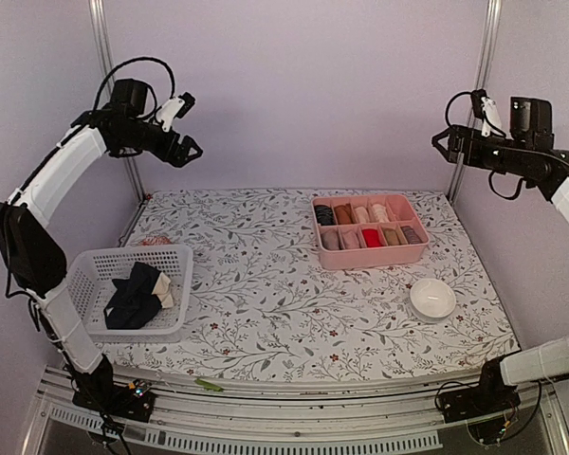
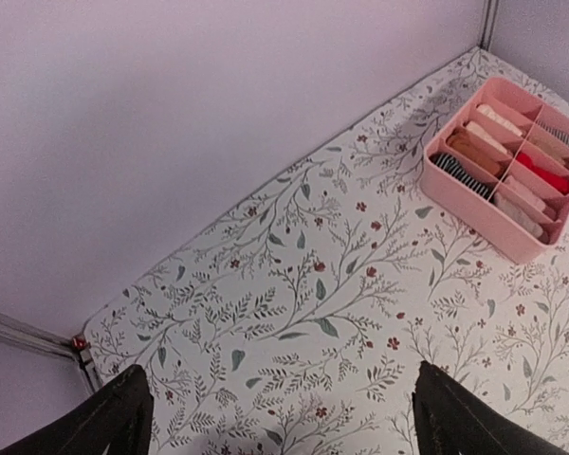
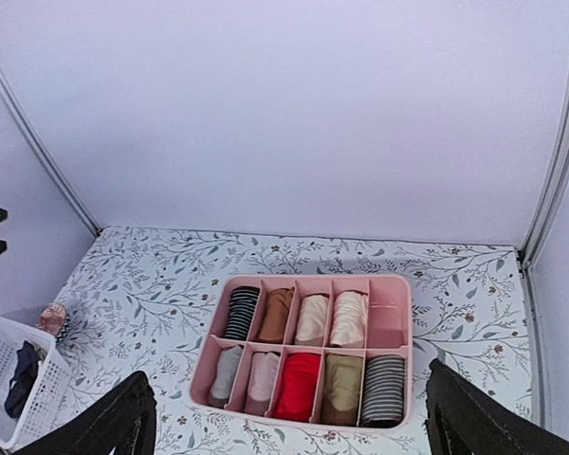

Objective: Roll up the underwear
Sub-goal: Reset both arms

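Observation:
Loose underwear lies in the white mesh basket (image 1: pixel 87 277) at the near left: a black piece (image 1: pixel 136 297) on top and a cream one (image 1: pixel 167 291) beside it. The dark piece also shows in the right wrist view (image 3: pixel 21 374). Several rolled underwear, striped, tan, cream, grey, pink, red and olive, fill the pink divided tray (image 1: pixel 372 258), which also shows in both wrist views (image 2: pixel 467 214) (image 3: pixel 391 320). My left gripper (image 1: pixel 185 144) (image 2: pixel 280 431) is open and empty, high above the far left. My right gripper (image 1: pixel 455 118) (image 3: pixel 289 431) is open and empty, high at the far right.
A white bowl (image 1: pixel 432 299) sits near the front right. A small pinkish bundle (image 1: pixel 155 242) (image 3: pixel 52 318) lies just behind the basket. The tray's far right compartment holds nothing. The floral cloth (image 1: pixel 266 284) covers the table, with walls at the back and sides.

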Controlling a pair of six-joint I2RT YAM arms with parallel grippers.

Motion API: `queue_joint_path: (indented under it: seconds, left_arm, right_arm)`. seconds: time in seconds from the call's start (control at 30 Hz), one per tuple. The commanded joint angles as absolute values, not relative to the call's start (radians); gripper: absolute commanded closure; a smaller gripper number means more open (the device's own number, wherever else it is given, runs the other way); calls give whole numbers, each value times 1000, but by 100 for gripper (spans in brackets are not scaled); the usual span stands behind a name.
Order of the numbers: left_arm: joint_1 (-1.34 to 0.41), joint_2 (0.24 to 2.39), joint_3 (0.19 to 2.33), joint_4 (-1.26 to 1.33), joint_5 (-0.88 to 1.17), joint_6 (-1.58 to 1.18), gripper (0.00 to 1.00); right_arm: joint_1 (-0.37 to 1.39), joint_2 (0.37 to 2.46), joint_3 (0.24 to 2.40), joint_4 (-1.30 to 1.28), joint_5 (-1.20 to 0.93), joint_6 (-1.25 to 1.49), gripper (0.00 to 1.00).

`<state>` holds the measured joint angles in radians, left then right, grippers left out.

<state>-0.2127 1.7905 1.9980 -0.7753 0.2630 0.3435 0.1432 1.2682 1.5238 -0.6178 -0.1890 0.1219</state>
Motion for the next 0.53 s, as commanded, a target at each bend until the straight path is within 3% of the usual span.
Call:
queue_joint_path:
  seconds: [0.0,0.23,0.5]
  left_arm:
    - [-198,1651,1751,-775,204,314,4]
    - [-196,1461,1361,-755,182,273,4]
    - [-195,1344,1228,-775,210,236,4]
  right_arm:
    - [140,1111,1252,-405,-291,251,1]
    - [142,1011,961,-476,-490,363,1]
    - [142,917,811,-464,-536,448,1]
